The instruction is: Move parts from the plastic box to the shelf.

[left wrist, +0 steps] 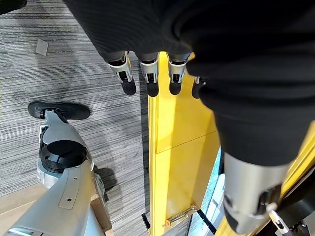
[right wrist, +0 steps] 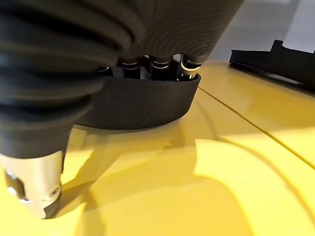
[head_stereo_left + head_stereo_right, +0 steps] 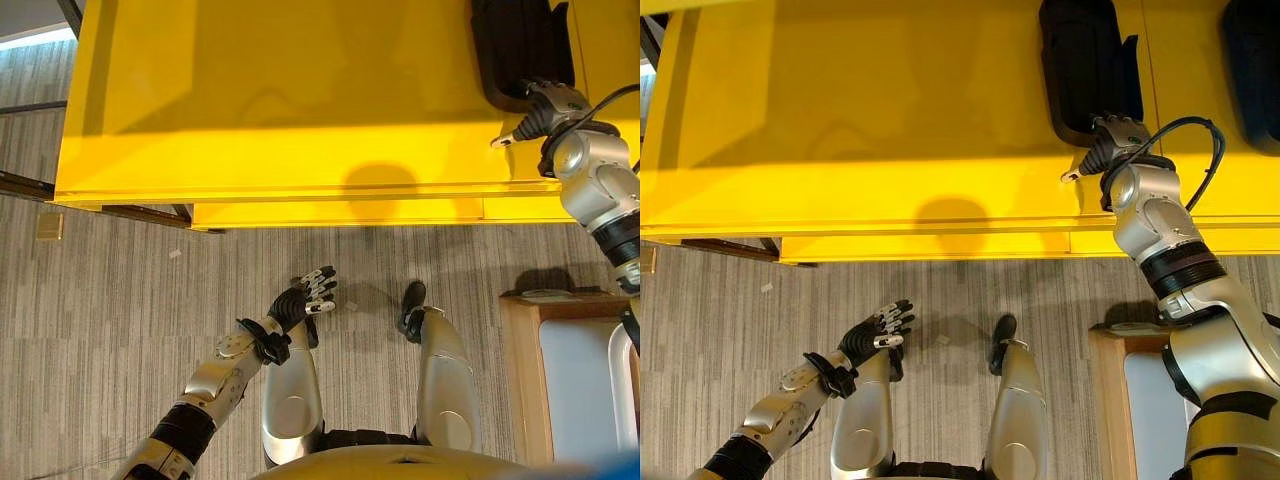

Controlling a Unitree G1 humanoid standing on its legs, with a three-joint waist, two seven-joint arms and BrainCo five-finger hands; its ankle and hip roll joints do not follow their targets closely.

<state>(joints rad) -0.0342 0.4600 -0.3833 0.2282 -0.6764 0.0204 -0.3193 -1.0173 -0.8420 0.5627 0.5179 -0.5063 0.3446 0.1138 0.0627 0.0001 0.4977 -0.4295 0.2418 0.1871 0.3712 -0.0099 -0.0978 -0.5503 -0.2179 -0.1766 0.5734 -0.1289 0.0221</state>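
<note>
Right hand (image 3: 1118, 135), reaching over the front edge of the yellow shelf (image 3: 890, 120): its fingers (image 2: 157, 66) are spread open over the near end of a black part (image 3: 1085, 65), not gripping it. The part lies flat on the shelf toward the right end, its long axis running from the hand straight back toward the shelf's rear edge; the hand is thus at the part's near end, directly in line with it. A second black part (image 3: 1252, 70) lies at the shelf's far right, well apart from the first. Left hand (image 3: 308, 297), low over the carpet floor (image 3: 120, 300) in front of the shelf: fingers relaxed, holding nothing, far from either part. The right hand is the nearer one. Probable step: placing the part.
</note>
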